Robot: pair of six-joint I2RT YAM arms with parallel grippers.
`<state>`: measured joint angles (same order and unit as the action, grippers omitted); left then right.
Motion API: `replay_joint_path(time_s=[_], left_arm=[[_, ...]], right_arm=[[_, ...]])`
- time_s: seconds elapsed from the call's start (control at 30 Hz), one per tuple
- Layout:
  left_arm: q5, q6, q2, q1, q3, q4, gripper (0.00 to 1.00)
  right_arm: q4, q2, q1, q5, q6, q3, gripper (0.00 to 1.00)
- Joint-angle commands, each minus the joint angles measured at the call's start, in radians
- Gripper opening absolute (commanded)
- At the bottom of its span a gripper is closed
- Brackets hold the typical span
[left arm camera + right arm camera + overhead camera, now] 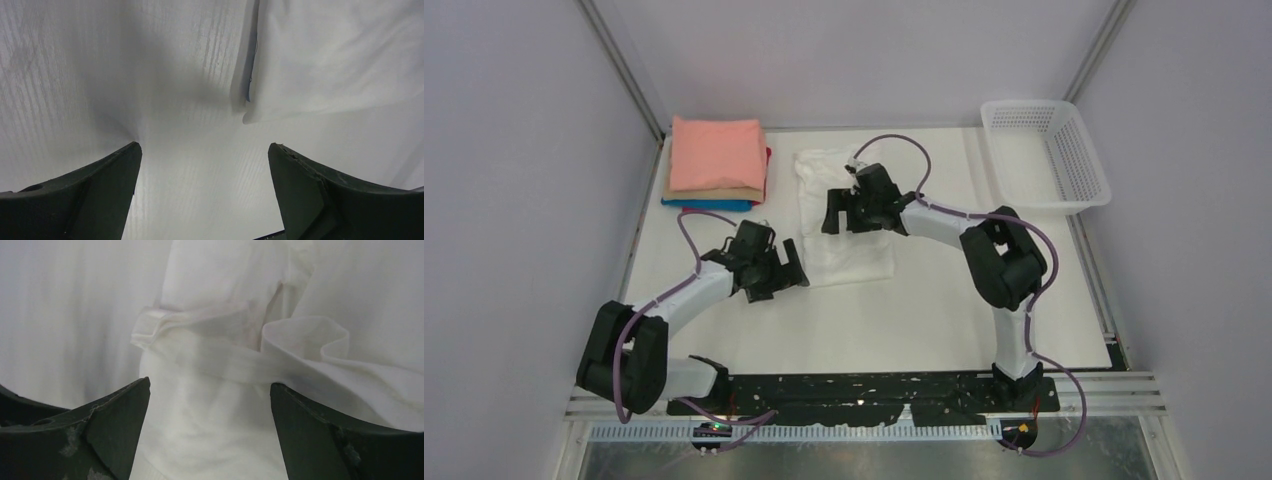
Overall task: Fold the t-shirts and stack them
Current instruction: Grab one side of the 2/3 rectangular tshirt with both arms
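Right now both sets of jaws are standing spread wide, gripping nothing. Right jaws are hovering low over the white shirt [210, 440]: cloth is filling the gap between the tips, and a folded band [200, 357] is lying crosswise just ahead. Left jaws are sitting over bare tabletop [200, 190], with the shirt's near-left corner [246, 118] just ahead and right of centre. The shirt's long axis is running away from the arm bases, so I'm reading the next fold as end over end. Left arm is reaching forward and right. Right arm is doubling back left over the shirt's middle. The folded stack [717, 152], salmon-pink on top, is lying beyond the left jaws, making the left arm nearer for stacking.
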<state>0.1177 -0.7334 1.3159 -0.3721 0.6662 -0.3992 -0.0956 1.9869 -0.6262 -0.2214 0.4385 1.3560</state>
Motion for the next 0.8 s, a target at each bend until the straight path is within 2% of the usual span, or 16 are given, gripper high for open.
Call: replay_joint_path(time_s=[0.0,0.13,0.27,0.37,0.47,0.53,0.63,0.77], left_arm=[[-0.002,-0.006,-0.023,0.001,0.000,0.037,1.00],[0.003,-0.006,-0.021,0.001,0.001,0.038,1.00],[0.006,-0.007,-0.028,0.001,-0.007,0.038,1.00],[0.015,-0.010,-0.038,0.001,-0.012,0.041,1.00],[0.012,-0.014,-0.044,0.001,-0.005,0.042,1.00],[0.022,-0.015,-0.036,0.001,0.007,0.043,1.00],[0.035,-0.015,-0.041,0.001,-0.002,0.053,1.00],[0.016,-0.017,-0.055,0.001,-0.024,0.054,1.00]], right_arm=[[-0.006,0.076,0.004,0.081,-0.030,0.144,0.95],[0.019,0.125,0.006,0.151,-0.035,0.221,0.95],[0.065,0.206,0.036,0.254,-0.013,0.376,0.95],[0.062,0.251,0.055,0.253,0.019,0.501,0.95],[0.014,0.217,0.058,0.245,-0.009,0.526,0.95],[-0.001,0.133,0.056,0.239,-0.030,0.466,0.95],[0.001,-0.039,0.032,0.161,-0.059,0.242,0.95],[0.072,-0.148,-0.009,0.045,0.000,-0.024,0.95]])
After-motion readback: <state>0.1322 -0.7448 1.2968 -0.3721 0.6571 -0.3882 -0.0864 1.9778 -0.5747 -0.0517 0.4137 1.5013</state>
